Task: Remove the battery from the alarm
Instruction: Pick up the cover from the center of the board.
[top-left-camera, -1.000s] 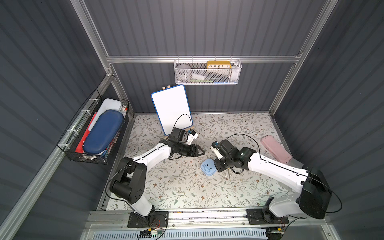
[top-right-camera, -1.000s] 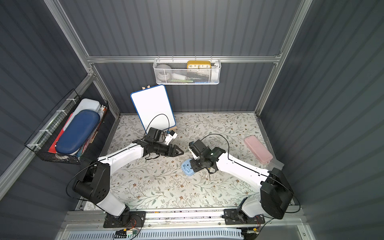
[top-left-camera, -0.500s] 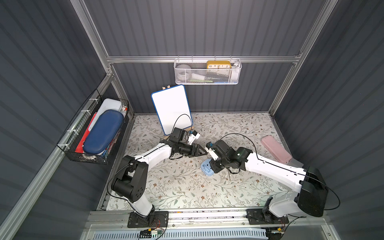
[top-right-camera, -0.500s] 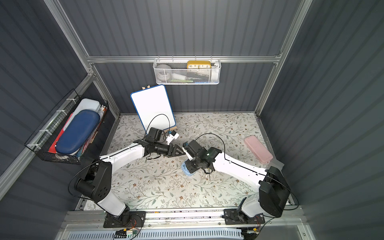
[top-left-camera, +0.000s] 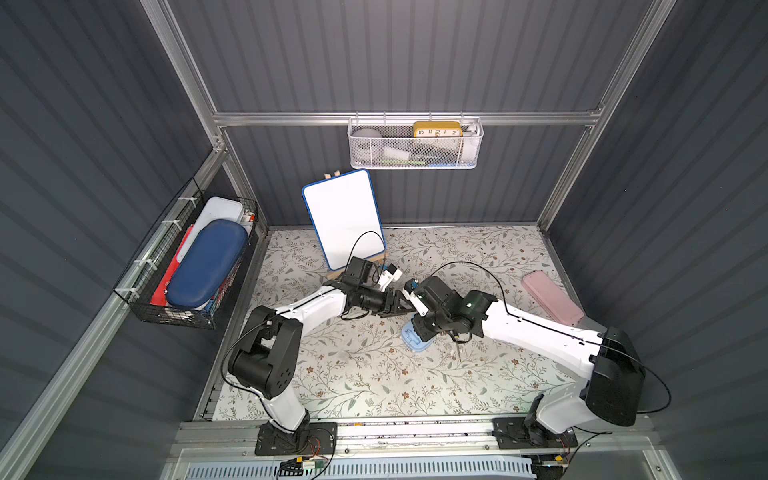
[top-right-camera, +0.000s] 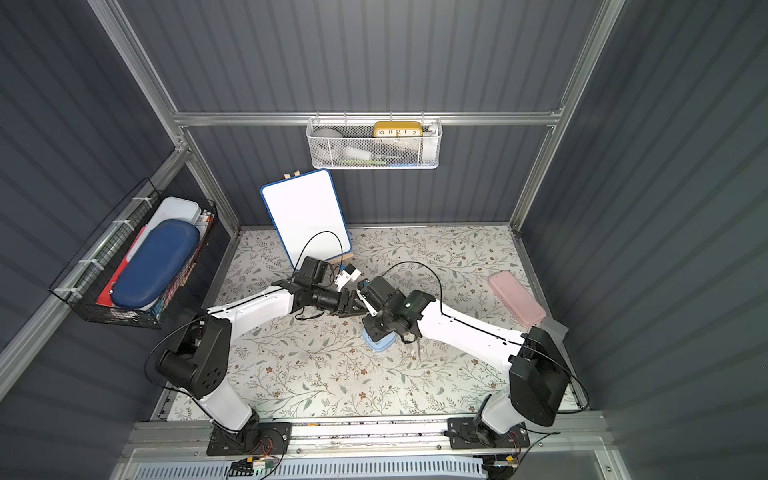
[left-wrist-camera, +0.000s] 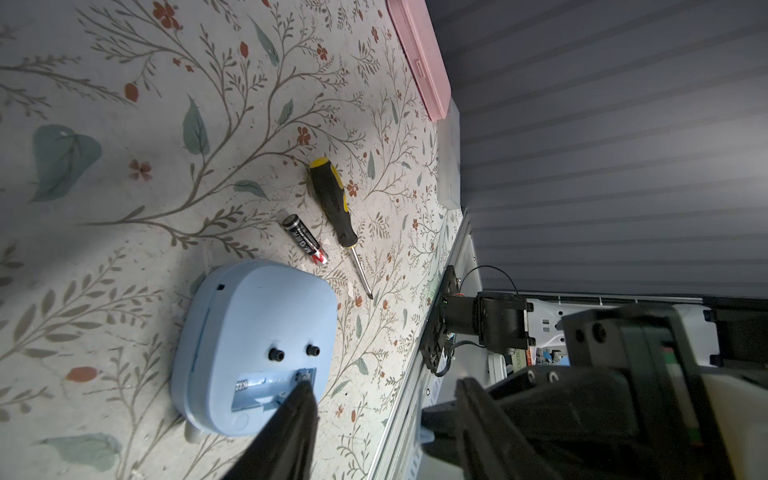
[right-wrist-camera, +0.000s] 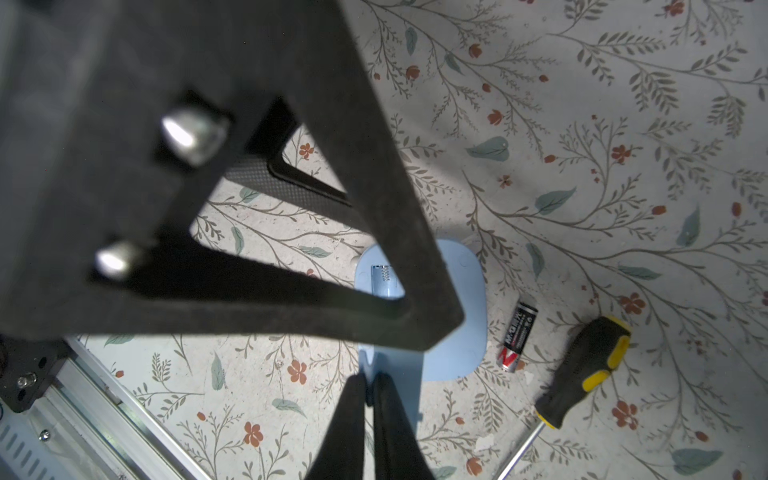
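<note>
The light-blue alarm (left-wrist-camera: 253, 340) (right-wrist-camera: 461, 332) lies face down on the floral mat, its battery slot (left-wrist-camera: 266, 388) open and empty with a spring showing. It is also seen in both top views (top-left-camera: 415, 340) (top-right-camera: 378, 343). The battery (left-wrist-camera: 305, 245) (right-wrist-camera: 517, 336) lies loose on the mat between the alarm and a screwdriver. Above the alarm, my right gripper (right-wrist-camera: 369, 378) is shut on a thin light-blue cover piece (right-wrist-camera: 399, 386). My left gripper (left-wrist-camera: 382, 386) (top-left-camera: 399, 305) is open, its fingers on either side of that cover (left-wrist-camera: 428, 436) and the right fingertips.
A black-and-yellow screwdriver (left-wrist-camera: 332, 199) (right-wrist-camera: 582, 370) lies beside the battery. A pink case (top-left-camera: 548, 297) sits at the right wall. A whiteboard (top-left-camera: 343, 218) leans at the back. A mesh basket (top-left-camera: 415, 145) with a yellow clock hangs above. A wire basket (top-left-camera: 187, 257) hangs on the left wall.
My right arm has swung left over the alarm, bringing its shut fingers in between the left gripper's fingers. The left jaws have narrowed a little.
</note>
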